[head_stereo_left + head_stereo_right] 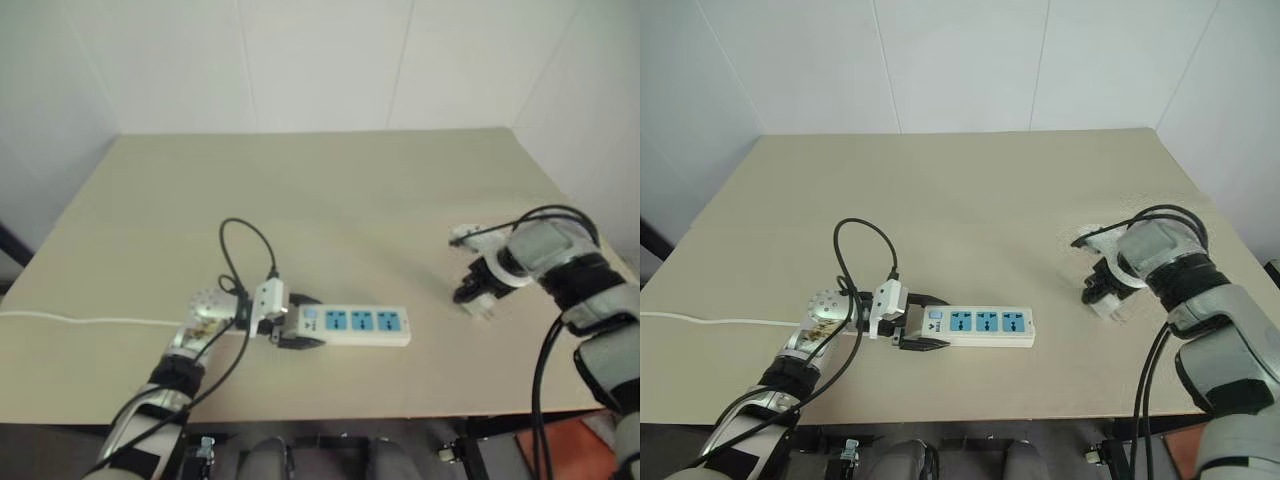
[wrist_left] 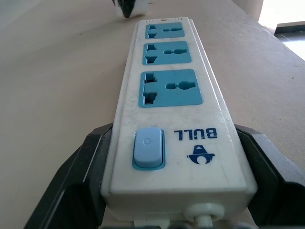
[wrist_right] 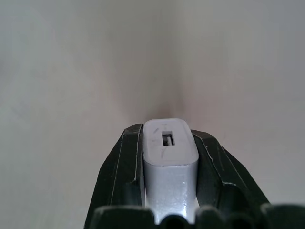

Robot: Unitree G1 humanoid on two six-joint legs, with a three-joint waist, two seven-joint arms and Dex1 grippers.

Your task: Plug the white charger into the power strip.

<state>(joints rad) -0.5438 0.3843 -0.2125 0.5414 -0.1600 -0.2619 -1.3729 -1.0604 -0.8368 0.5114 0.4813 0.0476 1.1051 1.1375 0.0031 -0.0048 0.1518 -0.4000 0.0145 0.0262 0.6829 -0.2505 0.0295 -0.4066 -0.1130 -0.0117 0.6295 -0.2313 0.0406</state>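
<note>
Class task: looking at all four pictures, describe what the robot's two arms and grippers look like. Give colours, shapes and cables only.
Both arms are silver-grey metal with black bands and loose black cables looping from the wrists. The left gripper has a small white boxy housing and two thick, wedge-shaped black fingers. The right gripper hangs from a rounded grey wrist; its two black fingers are flat-faced and angular.

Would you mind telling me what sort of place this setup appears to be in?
Probably a plain indoor test room or lab: a bare beige rectangular table stands against blank white panelled walls, with just a long white power strip with blue sockets on it.
</note>
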